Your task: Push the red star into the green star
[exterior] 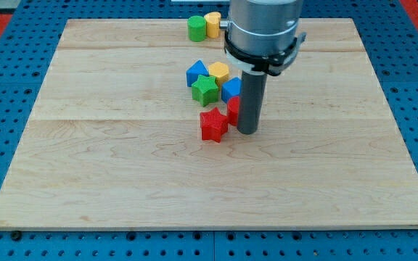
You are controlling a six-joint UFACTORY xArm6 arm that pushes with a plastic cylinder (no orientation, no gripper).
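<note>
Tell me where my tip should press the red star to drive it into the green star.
Press the red star's lower side, coming from the view's bottom: the green star lies straight above it. My tip now sits at its right.

Bright, even overhead light; soft short shadows under blocks and rod on the tabletop [122,167]; mild sheen on wood; focus sharp, slight softness overall, no glare

A wooden board [122,181] lies on a blue pegboard [6,109]. At its 12 o'clock edge a green cylinder [197,28] touches a yellow block [212,22]. Near centre cluster a blue block [197,72], a yellow block [219,71], another blue block [231,89] and a partly hidden red block [233,109].
</note>
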